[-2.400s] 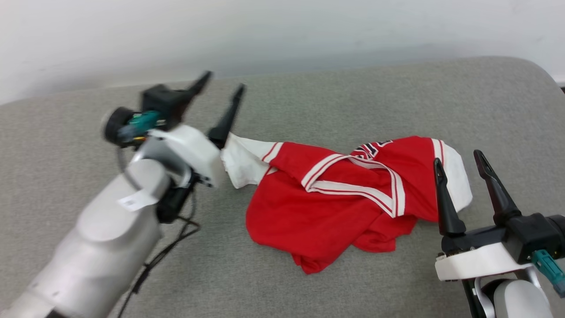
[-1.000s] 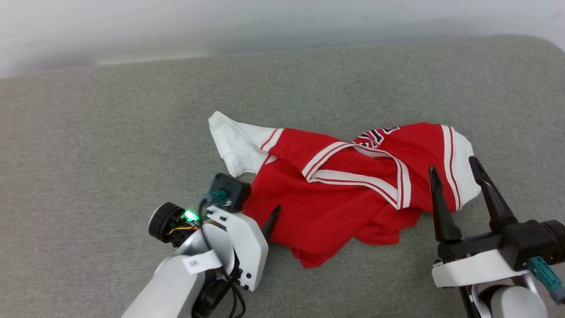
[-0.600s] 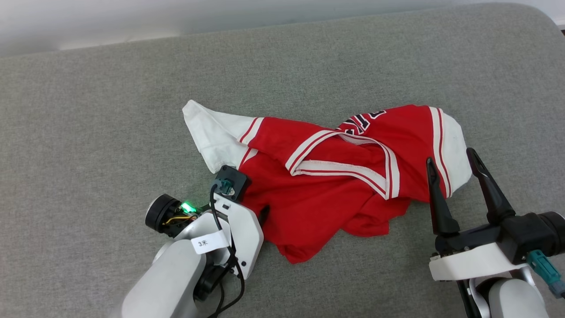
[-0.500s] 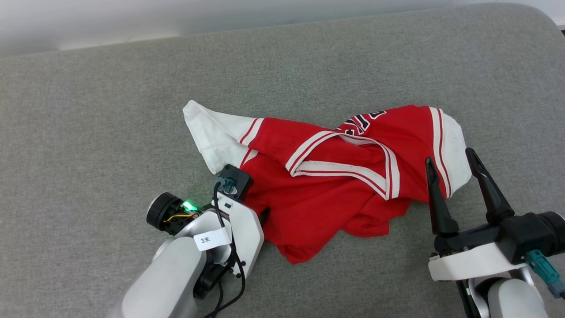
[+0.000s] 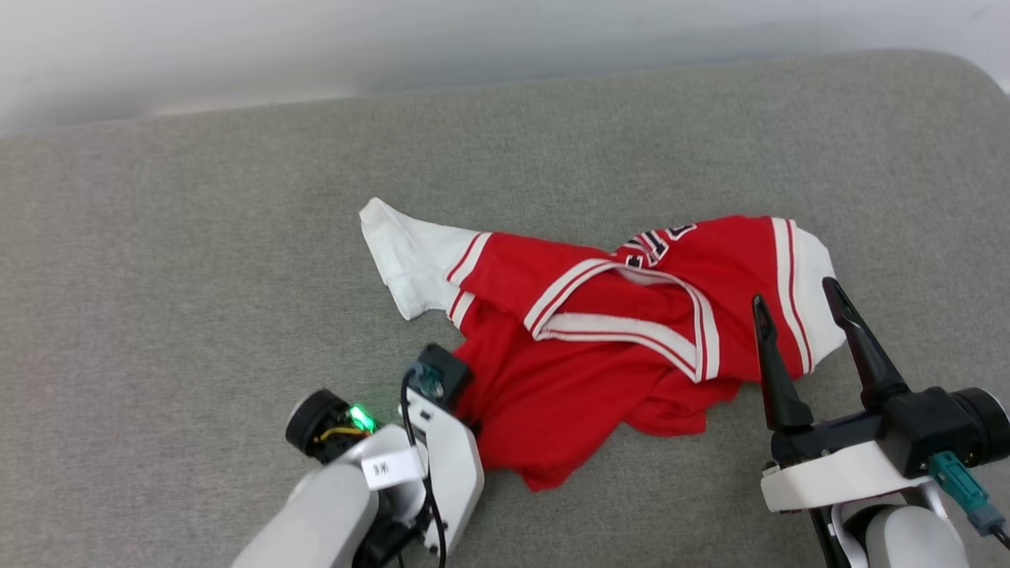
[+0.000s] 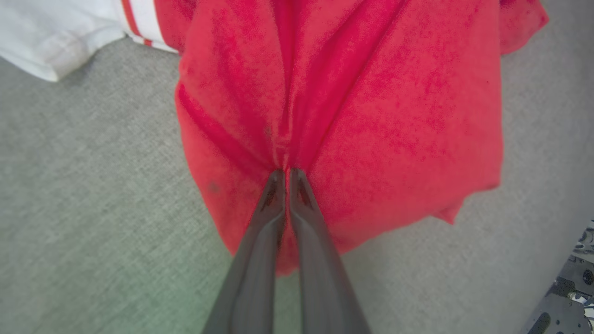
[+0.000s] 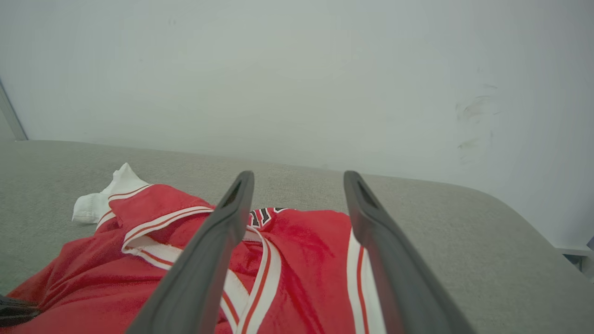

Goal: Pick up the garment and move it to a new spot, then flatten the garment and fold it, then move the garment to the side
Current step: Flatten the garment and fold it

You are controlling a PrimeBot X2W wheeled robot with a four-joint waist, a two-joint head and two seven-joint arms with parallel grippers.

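Jersey (image 5: 600,371) is lying crumpled on the grey cushion (image 5: 197,276), and we are pinching it with our left claw (image 6: 284,172). That claw's two fingers are pressing tight together on a gathered ridge of red cloth. Creases are fanning out ahead of the tips. The nearest red edge is sitting just behind the tips, under the fingers. We cannot tell whether the pinched cloth is lifting off the cushion. One white sleeve (image 6: 51,37) is resting ahead of this claw and off to its left, well apart from the tips.

Our right claw (image 5: 794,290) is standing released, with its fingers spread wide and gripping nothing. It is hovering at the far end of the jersey from the left claw. The red body is lying under and ahead of its left finger, and the other white sleeve (image 5: 821,315) under its right finger. Neither finger is touching the cloth. The striped collar (image 5: 631,331) is lying ahead of this claw and to its left. The black lettering (image 7: 260,215) is peeking out just beside the left finger.
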